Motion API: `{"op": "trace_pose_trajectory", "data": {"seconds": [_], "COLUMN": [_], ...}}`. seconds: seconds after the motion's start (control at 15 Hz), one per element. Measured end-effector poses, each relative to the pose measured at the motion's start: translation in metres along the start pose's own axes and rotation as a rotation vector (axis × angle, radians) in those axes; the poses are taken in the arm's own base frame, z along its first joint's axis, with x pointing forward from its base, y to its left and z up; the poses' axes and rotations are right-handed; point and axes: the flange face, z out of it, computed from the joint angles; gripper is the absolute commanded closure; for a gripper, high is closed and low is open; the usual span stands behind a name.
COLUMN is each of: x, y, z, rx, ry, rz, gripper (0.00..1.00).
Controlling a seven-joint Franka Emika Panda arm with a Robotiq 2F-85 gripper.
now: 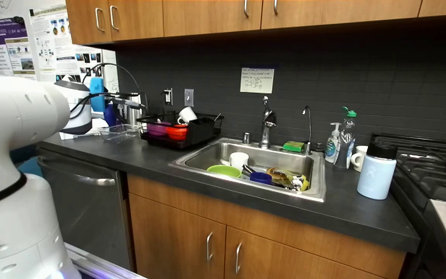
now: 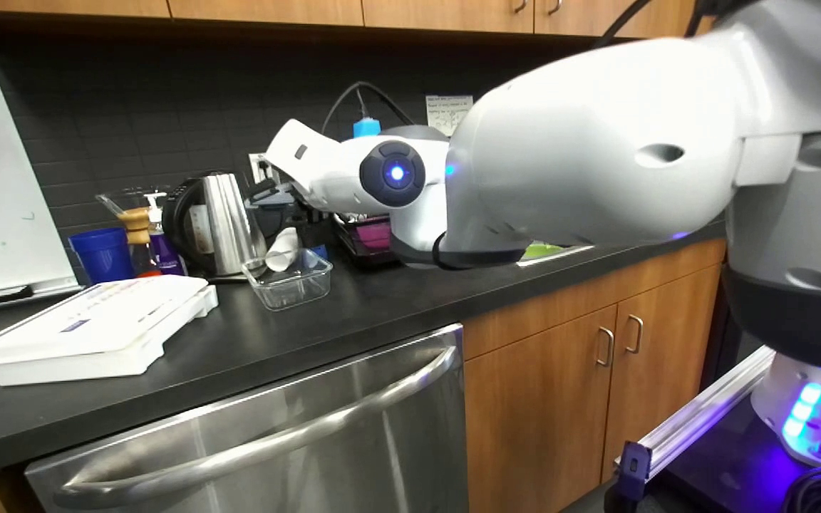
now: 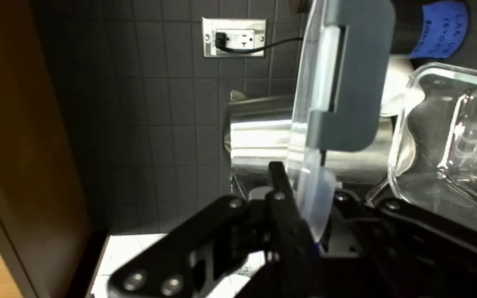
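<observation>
gripping a lid (image 3: 342, 130), seen edge-on just right of centre at the top of the wrist view, with the fingers (image 3: 278, 182) of the gripper (image 3: 312, 194) drawn narrow around its end lower in the frame. holding it in the air, roughly level, across the front of the kettle (image 3: 259, 136); cannot judge the gap between the two. showing it small in an exterior view too, left of centre and higher in the frame than a clear box (image 2: 296, 291). finding that box uncovered on the counter (image 2: 382, 299) there, and again at the right edge of the wrist view, apart from the lid. judging from this, seemingly done with getting hold of the lid and having it clear of box and counter; not yet released, not yet resting on anything, and leaving the box open. noting also a white case (image 2: 97, 313) at lower left of an exterior view, plus a rack (image 1: 201, 131) left of centre and a sink (image 1: 318, 182) right of centre in an exterior view.
</observation>
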Motion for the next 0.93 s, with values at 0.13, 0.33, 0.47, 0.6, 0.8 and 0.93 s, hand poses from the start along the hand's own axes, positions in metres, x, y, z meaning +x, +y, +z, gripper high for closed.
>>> {"op": "trace_pose_trajectory", "data": {"seconds": [0.13,0.33,0.47,0.6,0.8,0.93], "x": [-0.012,-0.038,-0.057,-0.073,-0.088,-0.098], "y": [0.021,0.05,0.061,0.065,0.063,0.061], "z": [-0.007,-0.013,-0.014,-0.014,-0.015,-0.016], "rx": [-0.035,-0.081,-0.087,-0.069,-0.02,0.015], "ry": [-0.023,-0.071,-0.108,-0.135,-0.157,-0.171], "rz": [0.015,0.035,0.044,0.05,0.049,0.041], "gripper": [0.97,0.97,0.97,0.97,0.97,0.97]}}
